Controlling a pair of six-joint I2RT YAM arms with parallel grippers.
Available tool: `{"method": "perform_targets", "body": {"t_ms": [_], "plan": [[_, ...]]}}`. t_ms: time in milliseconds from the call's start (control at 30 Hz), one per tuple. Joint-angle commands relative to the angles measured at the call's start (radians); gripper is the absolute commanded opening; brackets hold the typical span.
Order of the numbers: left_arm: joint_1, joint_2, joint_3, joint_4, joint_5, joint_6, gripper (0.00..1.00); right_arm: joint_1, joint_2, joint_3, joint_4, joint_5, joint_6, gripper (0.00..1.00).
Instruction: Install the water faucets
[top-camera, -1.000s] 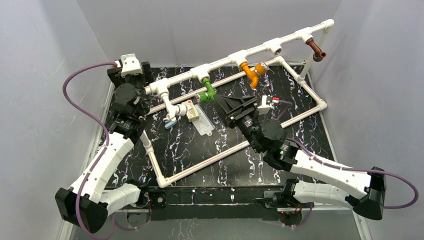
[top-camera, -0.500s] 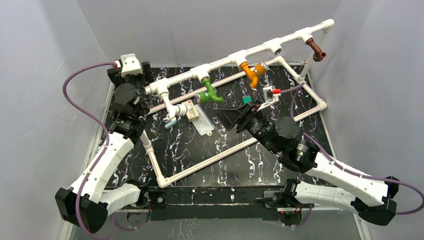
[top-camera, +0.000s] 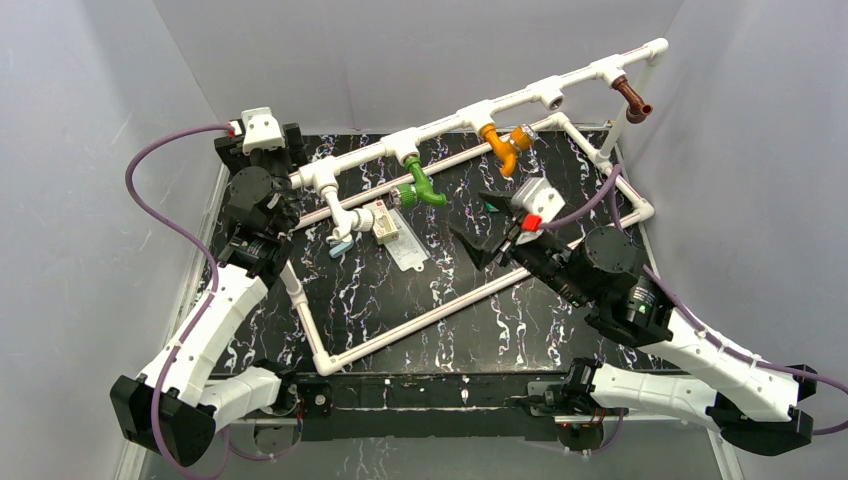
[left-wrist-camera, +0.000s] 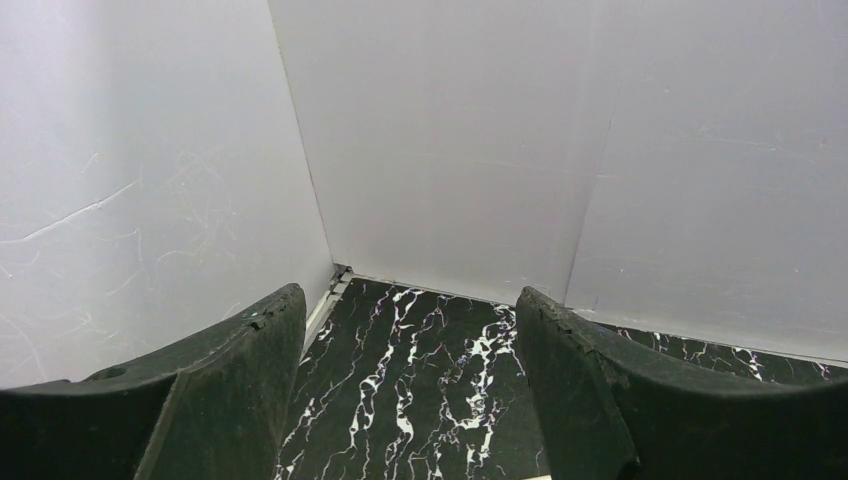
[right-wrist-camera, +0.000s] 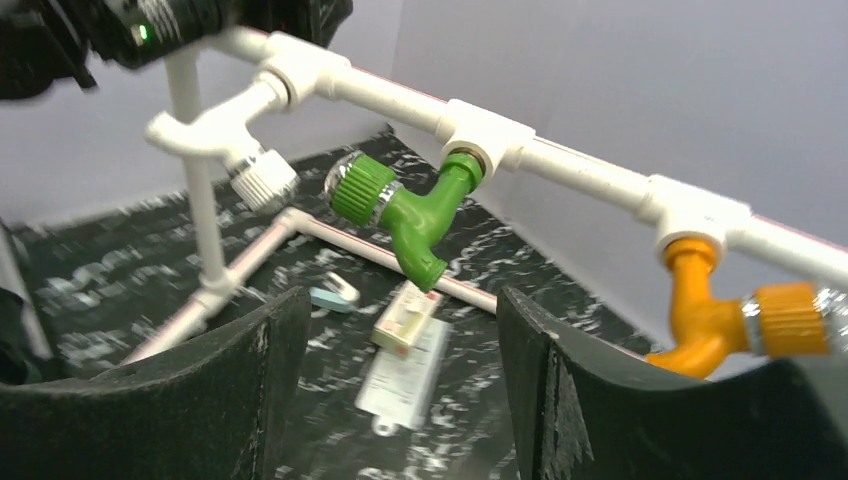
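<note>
Top external: green faucet (top-camera: 421, 189), orange faucet (top-camera: 504, 146) in white pipe (top-camera: 440, 126)

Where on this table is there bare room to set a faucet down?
Bare tabletop lies inside the pipe frame, between its near rail and the packet. Another strip runs between that rail and the arm bases. It is crowded beneath the green faucet and around the right gripper.

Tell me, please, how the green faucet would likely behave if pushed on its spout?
The green faucet looks like rigid moulded plastic, so it probably won't flex. Seated in a tee on the white pipe, it would likely swivel rather than slide. Its ribbed knob should grip well.
</note>
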Motion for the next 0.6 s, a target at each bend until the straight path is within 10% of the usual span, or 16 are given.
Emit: {"method": "perform_targets", "body": {"t_ms": [0,567], "plan": [[-0.034,0.113,-0.152,-0.438,0.055,-0.017,0.74,0.001,-0.001,0.047,-0.030,-0.088,-0.415,0.73],[-0.034,0.112,-0.151,-0.443,0.063,-0.022,0.74,0.001,0.116,-0.041,0.141,-0.126,-1.148,0.75]]}}
